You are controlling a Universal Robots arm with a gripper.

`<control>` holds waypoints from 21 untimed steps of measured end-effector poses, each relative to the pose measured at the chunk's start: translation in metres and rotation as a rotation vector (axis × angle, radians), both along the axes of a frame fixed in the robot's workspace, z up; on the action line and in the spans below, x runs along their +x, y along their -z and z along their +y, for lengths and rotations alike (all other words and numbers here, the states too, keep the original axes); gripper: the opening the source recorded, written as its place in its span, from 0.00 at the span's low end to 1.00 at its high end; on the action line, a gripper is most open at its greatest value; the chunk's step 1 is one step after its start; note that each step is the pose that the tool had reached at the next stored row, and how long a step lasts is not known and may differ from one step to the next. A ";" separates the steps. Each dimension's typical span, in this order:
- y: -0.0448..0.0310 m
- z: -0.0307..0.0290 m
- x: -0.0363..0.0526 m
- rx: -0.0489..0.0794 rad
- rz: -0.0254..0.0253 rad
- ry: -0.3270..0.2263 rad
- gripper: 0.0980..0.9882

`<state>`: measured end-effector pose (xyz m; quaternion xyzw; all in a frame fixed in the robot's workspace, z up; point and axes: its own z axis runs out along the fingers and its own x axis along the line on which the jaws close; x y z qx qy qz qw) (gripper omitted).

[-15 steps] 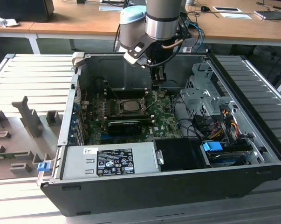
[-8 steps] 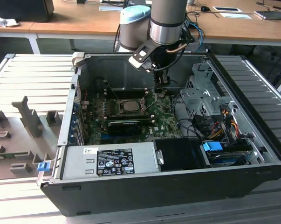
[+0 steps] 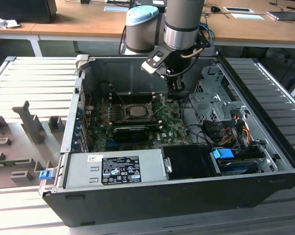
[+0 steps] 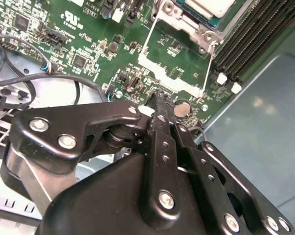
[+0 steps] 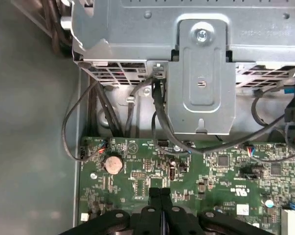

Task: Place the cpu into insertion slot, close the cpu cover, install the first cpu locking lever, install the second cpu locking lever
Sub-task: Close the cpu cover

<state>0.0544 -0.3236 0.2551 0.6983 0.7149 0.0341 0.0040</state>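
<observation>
Plainly we see the end effector point(image 5: 160, 191) pinched closed, holding nothing; the cpu point(image 4: 208, 6) partly cut off; a table point(image 3: 88, 22) behind.

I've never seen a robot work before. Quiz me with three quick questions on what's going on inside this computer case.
1. True or false: the claw grips the cpu.
2. In the second wrist view, what lies beside the claw's tip? A) a coin battery B) a fan C) a screwdriver
3. Fill in: the claw's fingers are ___ (open or shut).
Key: 1 false; 2 A; 3 shut.
</observation>
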 end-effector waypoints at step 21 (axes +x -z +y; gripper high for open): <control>0.0249 0.0004 -0.0821 0.000 0.0138 0.000 0.01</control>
